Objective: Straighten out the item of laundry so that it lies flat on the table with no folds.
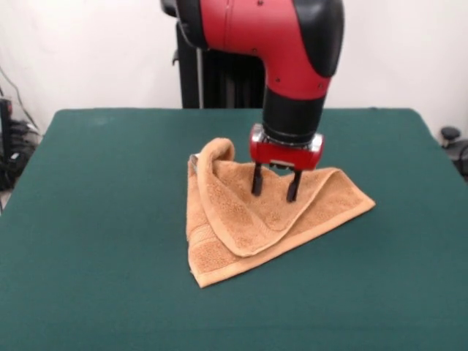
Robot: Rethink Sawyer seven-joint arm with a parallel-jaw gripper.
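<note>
The orange-tan terry towel (256,219) lies folded near the middle of the dark green table (88,219). It forms a rough triangle, with a flap doubled over toward the front and a raised curl at its back left corner. A woven border band shows along its front left edge. My gripper (275,190) comes straight down on the towel's upper middle. Its two black fingers (257,180) stand apart, with the tips at or just above the cloth. Nothing is held between them. A bit of white tag shows at the towel's back left corner.
The robot's pedestal (219,80) stands behind the table's far edge. Cables and dark gear (11,146) lie off the table at the left. A dark object (452,139) sits beyond the right edge.
</note>
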